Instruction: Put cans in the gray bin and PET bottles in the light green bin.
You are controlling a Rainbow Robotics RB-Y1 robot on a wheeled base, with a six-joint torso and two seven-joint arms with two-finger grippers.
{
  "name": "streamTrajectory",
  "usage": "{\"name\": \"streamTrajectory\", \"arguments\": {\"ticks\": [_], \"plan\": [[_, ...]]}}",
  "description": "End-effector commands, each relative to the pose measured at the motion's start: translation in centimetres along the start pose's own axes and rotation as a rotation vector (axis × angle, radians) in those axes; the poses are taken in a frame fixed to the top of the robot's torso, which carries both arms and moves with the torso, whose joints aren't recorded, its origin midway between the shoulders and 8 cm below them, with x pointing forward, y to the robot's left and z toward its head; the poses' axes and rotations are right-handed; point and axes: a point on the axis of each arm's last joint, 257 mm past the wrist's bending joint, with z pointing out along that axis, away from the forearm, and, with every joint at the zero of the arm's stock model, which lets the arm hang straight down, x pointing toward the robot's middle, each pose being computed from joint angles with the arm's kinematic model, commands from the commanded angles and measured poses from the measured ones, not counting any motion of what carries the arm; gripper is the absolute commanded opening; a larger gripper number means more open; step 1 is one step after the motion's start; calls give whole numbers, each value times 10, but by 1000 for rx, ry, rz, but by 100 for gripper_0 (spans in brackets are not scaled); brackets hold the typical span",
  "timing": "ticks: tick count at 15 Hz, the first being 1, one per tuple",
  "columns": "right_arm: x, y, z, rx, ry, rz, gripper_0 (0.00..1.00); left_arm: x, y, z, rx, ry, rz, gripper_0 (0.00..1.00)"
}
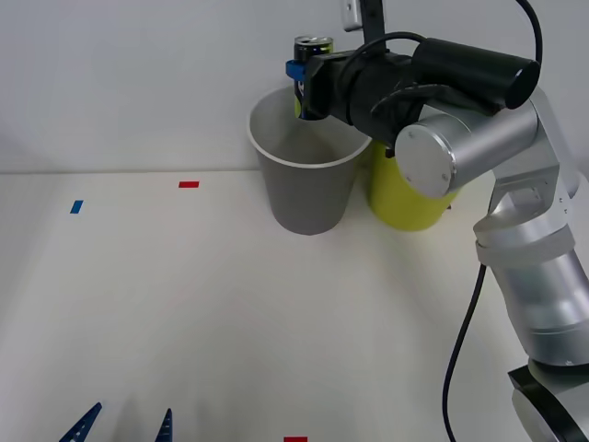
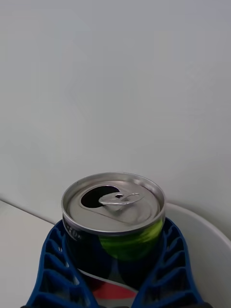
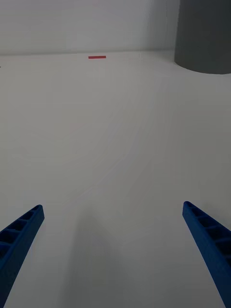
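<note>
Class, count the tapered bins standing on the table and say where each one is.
2. The gray bin stands under the can held by the right gripper; the light green bin is beside it, partly hidden by that arm.

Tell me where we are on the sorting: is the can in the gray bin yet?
Not yet. The right gripper is shut on the drink can, holding it upright above the gray bin's open mouth, so only the release remains. Nothing visibly lies inside that bin's near rim. The light green bin stands just behind the arm, contents hidden. The left gripper waits open, low over the table's near edge. No PET bottles appear on the table.
</note>
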Motion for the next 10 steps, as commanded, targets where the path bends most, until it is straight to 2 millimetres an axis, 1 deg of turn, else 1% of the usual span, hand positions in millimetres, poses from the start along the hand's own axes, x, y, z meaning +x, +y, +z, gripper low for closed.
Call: {"name": "streamTrajectory", "arguments": {"ticks": [1,3,5,8,10], "plan": [[5,-4,19,12,-20,14,0,0,0,0,0,0,0,100],[7,-9,28,32,-20,2,0,0,0,0,0,0,0,100],[9,-16,31,54,-14,-17,0,0,0,0,0,0,0,100],[6,-15,34,66,-20,-29,0,0,0,0,0,0,0,100],[8,-13,35,62,-18,-20,0,0,0,0,0,0,0,100]]}}
